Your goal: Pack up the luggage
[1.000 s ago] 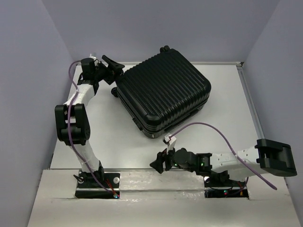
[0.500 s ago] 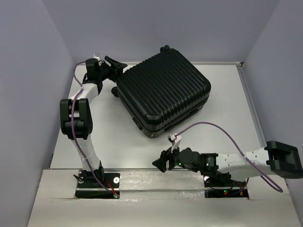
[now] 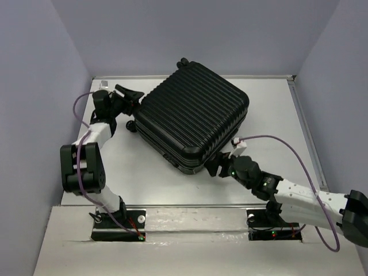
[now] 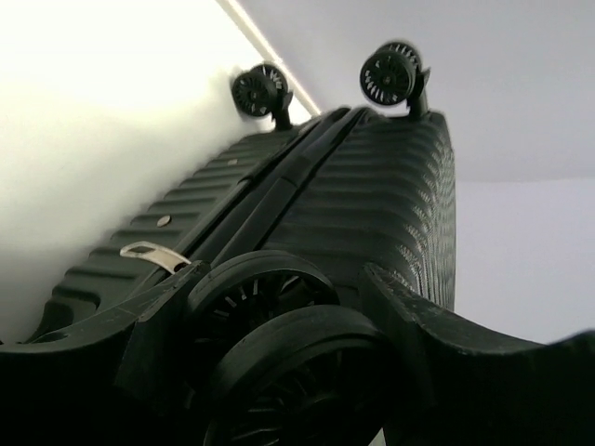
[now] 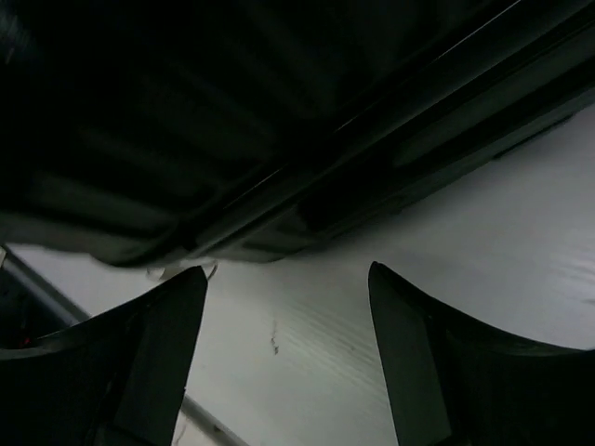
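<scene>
Even light; the luggage [image 5: 232, 111] dark, blurred close-up.

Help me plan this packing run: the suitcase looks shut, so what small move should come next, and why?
Probably ease the right gripper forward to the seam at the near corner. The luggage lies closed, the right gripper stands open just short of it, and the left gripper grips a caster wheel, likely steadying it.

Robotics lab cell, white table [image 3: 276, 103], bare lavender walls [image 3: 230, 34], bolted arm bases [image 3: 118, 225]
</scene>
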### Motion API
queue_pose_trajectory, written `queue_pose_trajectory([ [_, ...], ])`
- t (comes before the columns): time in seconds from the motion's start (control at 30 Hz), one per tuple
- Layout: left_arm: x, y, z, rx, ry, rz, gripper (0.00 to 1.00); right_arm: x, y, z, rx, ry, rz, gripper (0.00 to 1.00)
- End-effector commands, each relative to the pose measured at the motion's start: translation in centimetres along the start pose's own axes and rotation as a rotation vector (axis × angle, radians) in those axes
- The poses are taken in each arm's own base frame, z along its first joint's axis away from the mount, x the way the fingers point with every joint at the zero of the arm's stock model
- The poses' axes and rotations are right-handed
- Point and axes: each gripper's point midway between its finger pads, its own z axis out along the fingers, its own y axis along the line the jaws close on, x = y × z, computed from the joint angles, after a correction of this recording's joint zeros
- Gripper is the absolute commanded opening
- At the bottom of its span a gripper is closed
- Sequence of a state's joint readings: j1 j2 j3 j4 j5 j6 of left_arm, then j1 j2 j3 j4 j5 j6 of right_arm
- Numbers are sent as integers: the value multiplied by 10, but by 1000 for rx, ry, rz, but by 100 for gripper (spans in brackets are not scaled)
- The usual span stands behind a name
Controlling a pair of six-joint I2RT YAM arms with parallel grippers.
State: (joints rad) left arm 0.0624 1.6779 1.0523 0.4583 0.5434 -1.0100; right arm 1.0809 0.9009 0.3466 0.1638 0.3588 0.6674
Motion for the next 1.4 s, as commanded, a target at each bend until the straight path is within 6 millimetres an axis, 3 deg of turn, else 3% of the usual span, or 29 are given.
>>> queue_pose_trajectory([
  [0.0,-22,-4,-63,20,-179,46,6,-65,-6,9,-37,-94,-44,72],
  [0.03,-16,-13,-79,46,-196,65,6,-76,-6,12,-57,-103,-115,71],
  [0.07,2,10,-87,7,-184,40,6,-86,-3,15,-82,-104,-143,68],
  [0.13,23,19,-110,11,-192,47,6,-114,7,26,-139,-112,-202,61],
  [0.17,30,23,-117,5,-197,62,6,-134,26,26,-229,-134,-223,57],
  [0.2,36,28,-124,-3,-199,68,6,-148,23,30,-240,-152,-231,54],
  [0.23,40,21,-136,20,-217,91,6,-147,22,40,-259,-123,-231,52],
  [0.3,54,38,-146,-21,-206,97,6,-152,33,45,-317,-99,-242,53],
  [0.33,56,34,-152,-12,-215,116,6,-154,35,45,-320,-95,-241,57],
  [0.37,60,40,-155,-40,-200,117,6,-149,35,41,-330,-82,-239,61],
  [0.4,61,40,-156,-47,-195,146,6,-126,23,39,-312,-38,-218,64],
  [0.47,62,35,-159,-47,-179,167,6,-113,14,23,-292,-51,-195,64],
  [0.5,62,33,-159,-41,-173,183,6,-100,7,18,-285,-39,-178,58],
  [0.53,62,29,-160,-33,-165,189,6,-72,-9,15,-263,5,-157,55],
  [0.67,66,30,-160,-35,-146,199,6,-49,-10,1,-321,1,-124,33],
  [0.8,69,33,-162,-43,-132,210,6,-45,2,5,-401,48,-182,35],
  [0.97,72,36,-162,-56,-119,223,6,-48,-3,17,-386,17,-222,62],
  [1.13,75,43,-161,-66,-106,227,6,-49,-14,30,-335,-9,-221,62],
  [1.23,78,45,-162,-67,-100,228,6,-51,-12,31,-347,-34,-214,43],
  [1.27,80,46,-162,-64,-94,224,6,-50,-12,30,-348,-36,-197,25],
  [1.33,82,43,-164,-52,-91,226,6,-49,0,27,-357,-52,-181,7],
  [1.37,83,43,-165,-47,-89,227,6,-45,9,26,-366,-49,-178,7],
])
